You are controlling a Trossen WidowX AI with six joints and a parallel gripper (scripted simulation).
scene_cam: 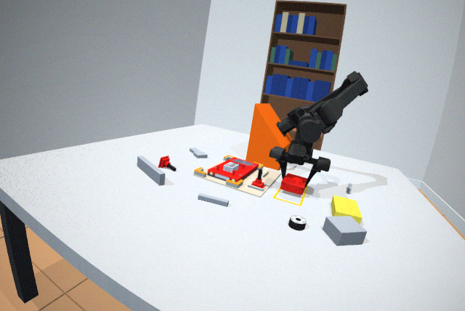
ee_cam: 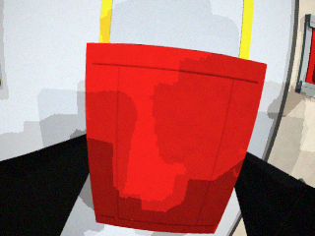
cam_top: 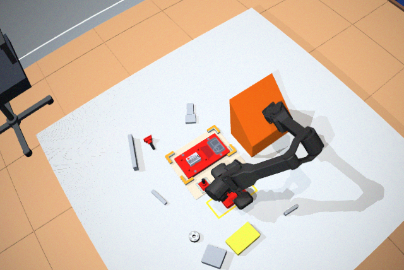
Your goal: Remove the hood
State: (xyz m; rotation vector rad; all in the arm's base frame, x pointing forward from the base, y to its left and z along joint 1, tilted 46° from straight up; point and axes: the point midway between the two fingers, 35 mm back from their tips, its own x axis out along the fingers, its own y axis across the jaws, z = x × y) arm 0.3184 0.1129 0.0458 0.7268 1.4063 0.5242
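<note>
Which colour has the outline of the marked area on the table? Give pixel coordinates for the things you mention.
The outline [cam_top: 213, 210] [scene_cam: 287, 201] [ee_cam: 247, 29] is yellow; it shows best in the top view.

The black arm bends over from beside the orange wedge [cam_top: 254, 113] [scene_cam: 264, 138], its wrist tipped down and its gripper [cam_top: 232, 197] [scene_cam: 294, 183] [ee_cam: 165, 151] low near that wedge, fingers spread apart and clamped on the red hood.
</note>
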